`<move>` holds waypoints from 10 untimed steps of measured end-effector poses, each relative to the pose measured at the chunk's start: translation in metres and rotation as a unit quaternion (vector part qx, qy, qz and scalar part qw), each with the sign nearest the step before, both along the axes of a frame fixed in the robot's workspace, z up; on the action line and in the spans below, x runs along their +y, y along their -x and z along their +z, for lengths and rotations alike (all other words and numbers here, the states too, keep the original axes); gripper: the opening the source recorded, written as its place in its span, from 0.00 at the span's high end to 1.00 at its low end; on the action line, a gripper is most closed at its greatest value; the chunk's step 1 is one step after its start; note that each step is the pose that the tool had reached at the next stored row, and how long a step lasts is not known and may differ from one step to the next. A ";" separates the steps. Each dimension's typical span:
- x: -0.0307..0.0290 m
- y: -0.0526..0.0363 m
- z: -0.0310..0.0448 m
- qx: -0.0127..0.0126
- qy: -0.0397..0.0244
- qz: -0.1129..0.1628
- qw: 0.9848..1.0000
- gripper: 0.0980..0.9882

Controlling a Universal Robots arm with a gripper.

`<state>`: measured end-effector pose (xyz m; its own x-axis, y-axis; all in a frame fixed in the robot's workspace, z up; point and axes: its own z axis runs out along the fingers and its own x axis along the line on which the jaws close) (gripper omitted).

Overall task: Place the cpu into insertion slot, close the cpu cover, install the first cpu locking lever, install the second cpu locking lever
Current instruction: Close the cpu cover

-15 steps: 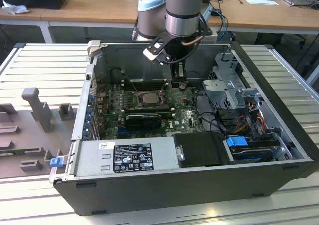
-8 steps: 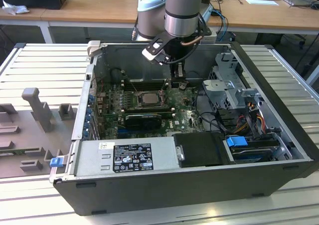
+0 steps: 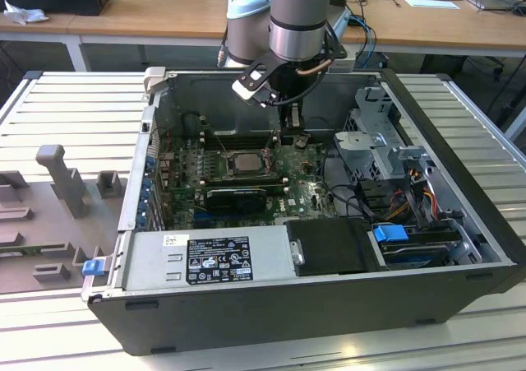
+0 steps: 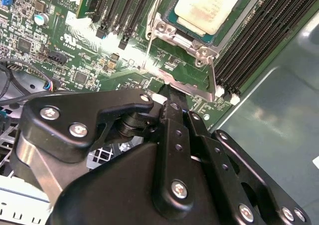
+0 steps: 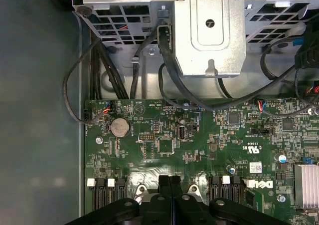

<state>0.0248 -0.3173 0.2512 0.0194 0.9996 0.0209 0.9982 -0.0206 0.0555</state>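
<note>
Since the small, flat, pale silver-grey square cpu (image 4: pixel 207 5) lies level in the black-framed square insertion slot (image 3: pixel 261 164) near the middle of the green motherboard (image 5: pixel 164 135), and the thin silvery metal cpu cover (image 4: pixel 185 38) looks folded down around it, placing and closing seem done. The locking levers appear left to do: a thin steel wire lever (image 4: pixel 192 88) seems unlatched, right at the black claw (image 4: pixel 172 99), whose fingers are pressed together.

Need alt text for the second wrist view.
The black gripper, fingers together, points its tip at a silver locking lever on the green motherboard. Just beyond, the cpu lies framed by the lowered cpu cover.
</note>
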 end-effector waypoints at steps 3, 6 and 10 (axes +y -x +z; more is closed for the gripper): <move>0.0000 0.0012 0.0000 0.000 0.000 0.000 1.000 0.99; 0.0000 0.0024 0.0000 0.000 0.000 0.000 1.000 0.99; 0.0000 0.0045 0.0000 0.000 0.000 0.000 1.000 0.99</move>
<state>0.0203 -0.3173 0.2512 0.0195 0.9996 0.0208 0.9982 -0.0206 0.0555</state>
